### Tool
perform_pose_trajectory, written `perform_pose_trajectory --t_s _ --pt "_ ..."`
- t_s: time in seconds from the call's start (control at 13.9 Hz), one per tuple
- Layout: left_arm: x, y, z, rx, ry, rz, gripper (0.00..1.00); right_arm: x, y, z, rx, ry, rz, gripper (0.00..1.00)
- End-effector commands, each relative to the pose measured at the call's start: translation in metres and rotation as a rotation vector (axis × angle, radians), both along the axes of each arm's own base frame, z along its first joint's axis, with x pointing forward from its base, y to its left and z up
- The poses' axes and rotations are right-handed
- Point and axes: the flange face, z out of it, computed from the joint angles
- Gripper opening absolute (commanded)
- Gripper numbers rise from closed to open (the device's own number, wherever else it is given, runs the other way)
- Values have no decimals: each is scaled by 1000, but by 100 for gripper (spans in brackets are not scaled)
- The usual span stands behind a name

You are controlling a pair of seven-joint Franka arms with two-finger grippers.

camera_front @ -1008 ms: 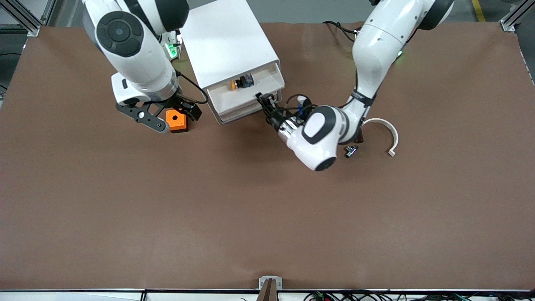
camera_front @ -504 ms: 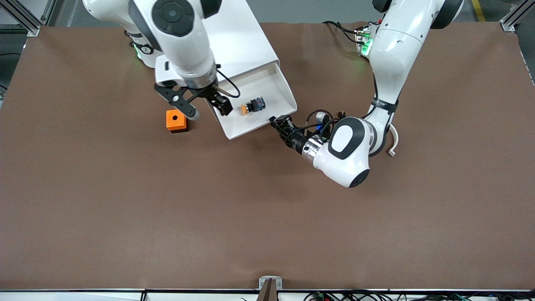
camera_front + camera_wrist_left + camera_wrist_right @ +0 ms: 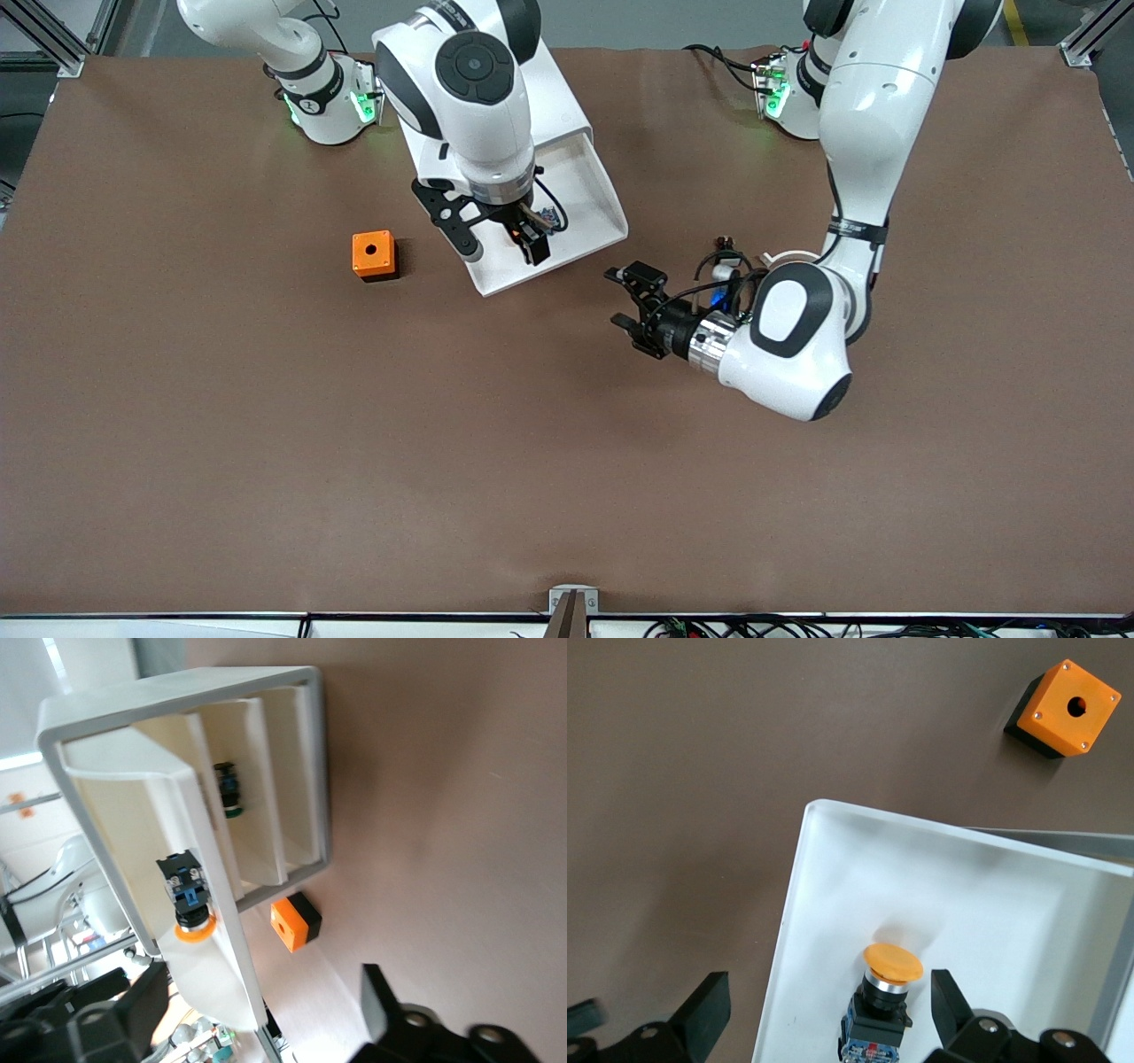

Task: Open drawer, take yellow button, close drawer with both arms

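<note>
The white cabinet (image 3: 560, 99) has its top drawer (image 3: 592, 190) pulled far out. The button lies on its side in the drawer, mostly hidden under the right hand in the front view. It shows in the right wrist view (image 3: 884, 992) and the left wrist view (image 3: 189, 896), with its orange cap toward the drawer's side wall. My right gripper (image 3: 502, 246) is open over the drawer, with one finger over the tray beside the button and the other out past the drawer's front rim. My left gripper (image 3: 631, 303) is open and empty, high over the table in front of the drawer (image 3: 266, 1010).
The orange cube with a hole (image 3: 373, 255) sits on the table beside the drawer, toward the right arm's end. A lower drawer holds a small dark part (image 3: 228, 790). A white curved piece (image 3: 780, 257) peeks out beside the left forearm.
The drawer came out farther. My left gripper let go of its front edge, drew back and opened. My right arm swung from the orange cube to over the drawer.
</note>
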Motion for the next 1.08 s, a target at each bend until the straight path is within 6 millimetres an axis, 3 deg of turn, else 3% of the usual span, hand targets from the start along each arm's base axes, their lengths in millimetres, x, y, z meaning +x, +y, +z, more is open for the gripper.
perform_pose_trajectory --t_s 0.0,0.14,0.22,0.29,0.43,0.58,0.72,1.01 --pt "0 9 10 -2 -150 -119 100 -5 12 -1 5 9 -32 100" --pt "1 16 7 34 -224 -194 100 -8 14 -3 31 48 -112 100" --pt "4 23 18 13 -281 -226 100 -10 15 -3 32 59 -144 100" --pt "5 29 50 -16 -352 -245 100 -11 16 -4 27 63 -163 100" --pt "7 46 74 31 -419 -289 100 -21 26 -13 22 82 -156 100" --pt "-1 48 106 84 -516 -384 100 -26 32 -26 1 96 -166 100" --pt "2 60 121 42 -610 -460 100 -35 40 -37 -18 108 -149 100" --pt "4 87 130 59 -767 -727 100 -46 54 -60 -52 120 -106 100"
